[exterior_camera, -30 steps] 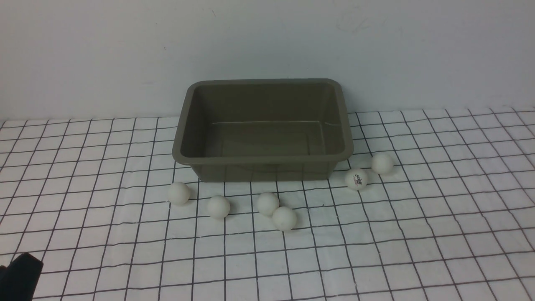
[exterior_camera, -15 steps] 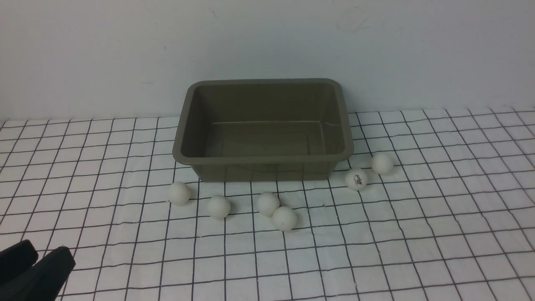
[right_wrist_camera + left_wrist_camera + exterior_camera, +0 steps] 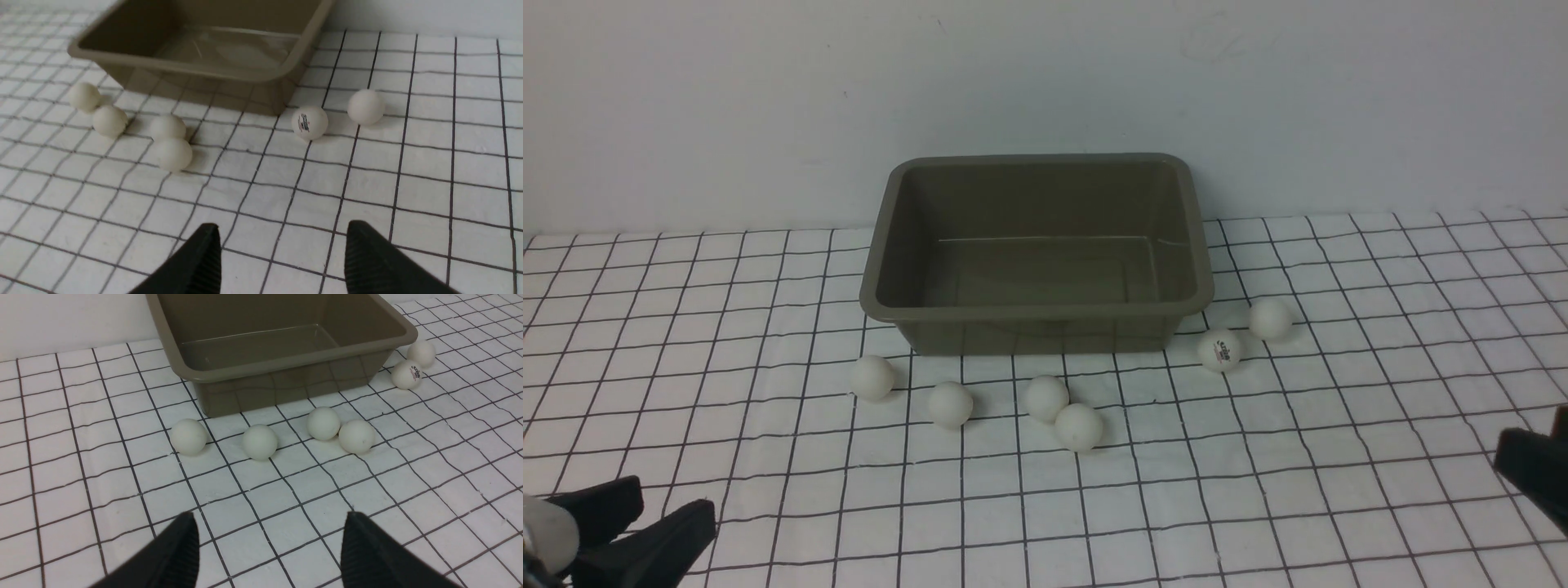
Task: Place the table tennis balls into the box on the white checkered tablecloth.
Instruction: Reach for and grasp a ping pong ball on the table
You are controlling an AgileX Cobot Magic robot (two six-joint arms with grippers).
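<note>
**First reach: six balls outside the box, both claws wide and empty**

The box [image 3: 1037,311], an olive-brown tub, stands on the white checkered tablecloth [image 3: 1339,490] close to the wall, and its floor is bare. All six table tennis balls [image 3: 950,404] lie on the cloth outside it. Four sit in a loose row just in front of the box's near side, and the two at the right end of that row are touching or nearly so. The other two rest beside the near right corner, one of them the logo ball [image 3: 1219,349].

The left gripper [image 3: 270,518] hovers well above the cloth at the near left. Its jaws are spread wide with nothing between them, and the row of four lies ahead of it. The right gripper [image 3: 282,226] shows at the near right edge, equally wide and empty, facing the pair at the corner.

Nothing is in the box, so the step in hand looks like the opening approach. Next, each arm needs to move forward, straddle a single ball, sink until the pads flank its widest part, and close gently, since a nudged ball will roll. The leftmost ball [image 3: 872,377] stands apart from its neighbours and looks the cleanest pick for the left arm. The touching pair is the riskier choice. The carry must then clear the flared rim.
</note>
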